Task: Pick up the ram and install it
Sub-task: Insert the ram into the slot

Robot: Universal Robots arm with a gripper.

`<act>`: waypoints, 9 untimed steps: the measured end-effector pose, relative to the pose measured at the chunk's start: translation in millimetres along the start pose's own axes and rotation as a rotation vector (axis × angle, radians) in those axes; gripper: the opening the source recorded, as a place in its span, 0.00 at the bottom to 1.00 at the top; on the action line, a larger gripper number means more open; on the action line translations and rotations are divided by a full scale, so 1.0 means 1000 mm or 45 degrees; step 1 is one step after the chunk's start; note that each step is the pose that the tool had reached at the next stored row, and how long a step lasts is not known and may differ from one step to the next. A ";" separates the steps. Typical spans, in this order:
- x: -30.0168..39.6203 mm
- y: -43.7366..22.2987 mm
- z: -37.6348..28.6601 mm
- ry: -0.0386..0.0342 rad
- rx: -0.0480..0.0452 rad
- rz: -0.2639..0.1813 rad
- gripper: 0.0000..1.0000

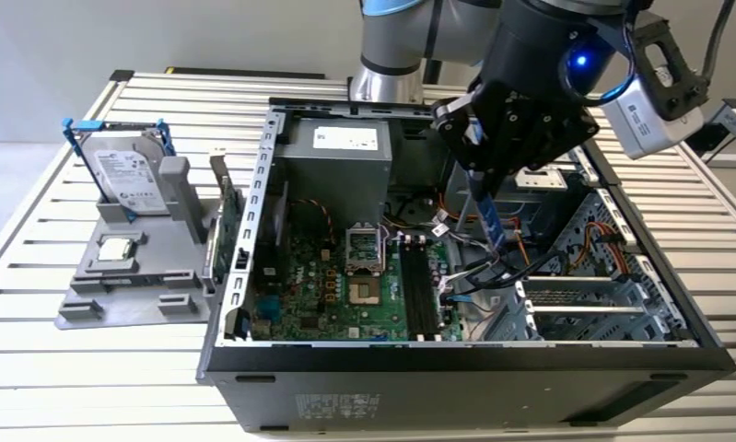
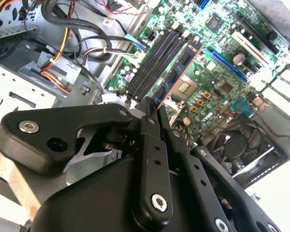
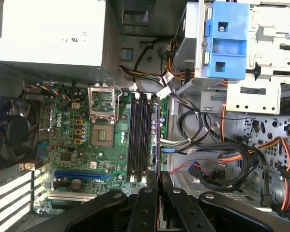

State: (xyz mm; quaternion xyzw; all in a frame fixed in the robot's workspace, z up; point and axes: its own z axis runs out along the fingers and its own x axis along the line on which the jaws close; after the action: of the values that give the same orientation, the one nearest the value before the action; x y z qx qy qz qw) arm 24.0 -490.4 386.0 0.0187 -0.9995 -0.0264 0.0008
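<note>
While I hold the arm here, the biggest thing in my exterior view is the slatted table [image 1: 48, 368]. On it lies the open computer case [image 1: 466, 359]. Inside, the grey power supply [image 1: 337, 161] sits at the far end and the green motherboard [image 1: 331, 295] covers the floor. On the exterior view's left, outside the case, a grey fixture [image 1: 134, 285] carries a hard drive [image 1: 128, 175].

The gripper [image 1: 478, 180] hangs over the case interior. Its fingers [image 2: 147, 108] are pressed in on one end of the ram [image 1: 493, 221], pinching its flat faces. The rest of the stick juts free beyond the fingertips, down towards the board. It is in the air, not seated. In the first wrist view I see it edge-on [image 3: 157, 140], just beside the black memory slots [image 3: 139, 137], on the side where the loose cables [image 3: 203, 145] run.

I judge the ram light and stiff but thin and easily damaged. It would tolerate little twist or side load, and its bare contact edge should go untouched. The narrow end is the sensible place to grip. But with so much length hanging past the pads, I expect it could pivot in the pinch if it catches a slot wall or a cable.
</note>
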 end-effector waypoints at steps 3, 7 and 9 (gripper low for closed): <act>0.0000 0.0000 0.0011 -0.0007 -0.016 0.000 0.00; -0.0001 -0.0001 0.0021 -0.0006 -0.016 0.000 0.00; -0.0001 -0.0001 0.0027 -0.0006 -0.016 0.000 0.00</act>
State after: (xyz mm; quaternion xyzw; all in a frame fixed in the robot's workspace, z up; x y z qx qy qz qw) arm 24.1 -490.4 383.4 0.0187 -0.9993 -0.0327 0.0007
